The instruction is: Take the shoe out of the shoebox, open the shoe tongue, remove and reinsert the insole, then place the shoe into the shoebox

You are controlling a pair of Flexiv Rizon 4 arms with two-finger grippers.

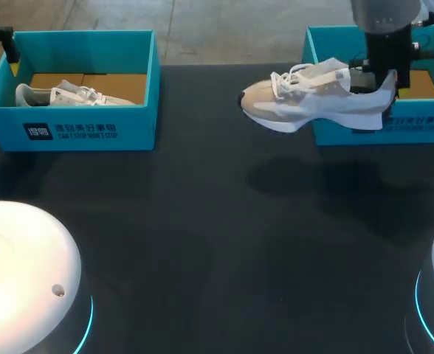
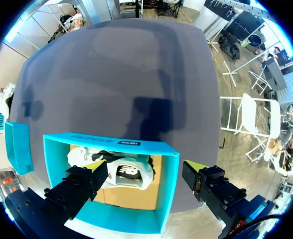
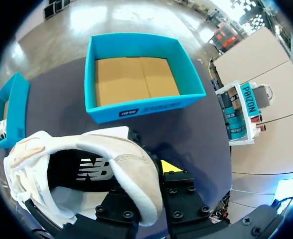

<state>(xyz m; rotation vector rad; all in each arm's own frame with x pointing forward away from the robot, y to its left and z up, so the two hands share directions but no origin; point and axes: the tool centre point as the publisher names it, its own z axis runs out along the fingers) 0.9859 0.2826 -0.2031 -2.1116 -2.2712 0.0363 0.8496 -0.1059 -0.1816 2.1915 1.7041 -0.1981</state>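
Note:
A white and beige shoe [image 1: 305, 99] hangs in the air in front of the right teal shoebox [image 1: 424, 125], toe pointing left. My right gripper [image 1: 383, 80] is shut on its heel collar. In the right wrist view one yellow fingertip [image 3: 169, 166] shows outside the shoe [image 3: 131, 164], the other is hidden inside it, and the empty right shoebox [image 3: 136, 107] lies ahead. A second shoe [image 1: 69, 94] lies in the left shoebox [image 1: 77, 129]. My left gripper [image 2: 145, 168] hovers open above that shoe [image 2: 124, 172] in its box [image 2: 169, 169].
The dark table [image 1: 217, 243] stretches between the two boxes and toward the front. Two white round arm bases [image 1: 21, 273] stand at the front corners. The left shoebox's edge [image 3: 9, 107] shows beside the held shoe in the right wrist view.

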